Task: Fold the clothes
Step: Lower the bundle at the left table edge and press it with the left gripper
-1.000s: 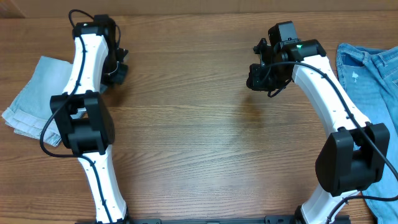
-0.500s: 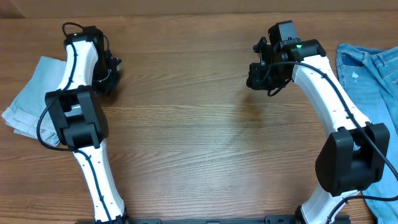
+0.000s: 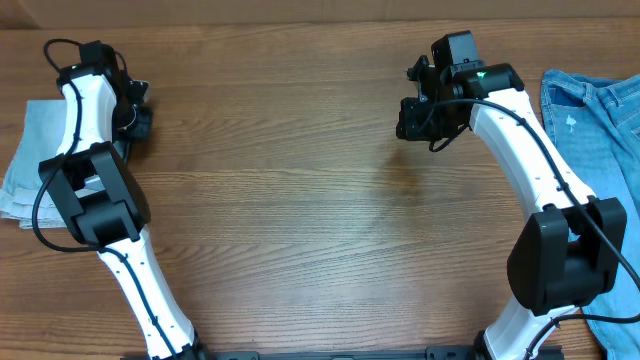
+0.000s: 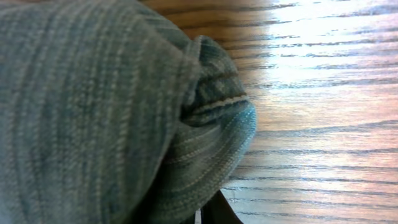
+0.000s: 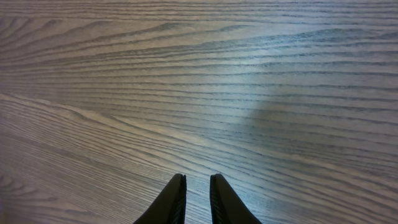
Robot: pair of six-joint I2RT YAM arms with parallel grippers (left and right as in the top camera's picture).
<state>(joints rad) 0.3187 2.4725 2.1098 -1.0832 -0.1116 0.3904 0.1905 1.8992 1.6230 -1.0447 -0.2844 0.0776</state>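
Observation:
The pale light-wash denim shorts (image 3: 25, 150) lie folded in a bundle at the table's far left edge, partly cut off by the frame. In the left wrist view the denim (image 4: 93, 106) fills the left half, with a stitched seam bulging right in front of the jaws. My left gripper (image 3: 135, 118) sits at the bundle's right edge and is shut on the cloth; only a dark fingertip (image 4: 211, 213) shows under the fabric. My right gripper (image 3: 415, 120) hovers over bare wood at the back right, its fingers (image 5: 198, 186) nearly together with nothing between them.
A second pile of darker blue denim (image 3: 600, 110) lies along the table's right edge, beside the right arm. The wooden tabletop (image 3: 300, 200) stretches between the two arms.
My left gripper has moved left and down, and the folded shorts have slid left with it, partly off the frame. The right arm has not moved.

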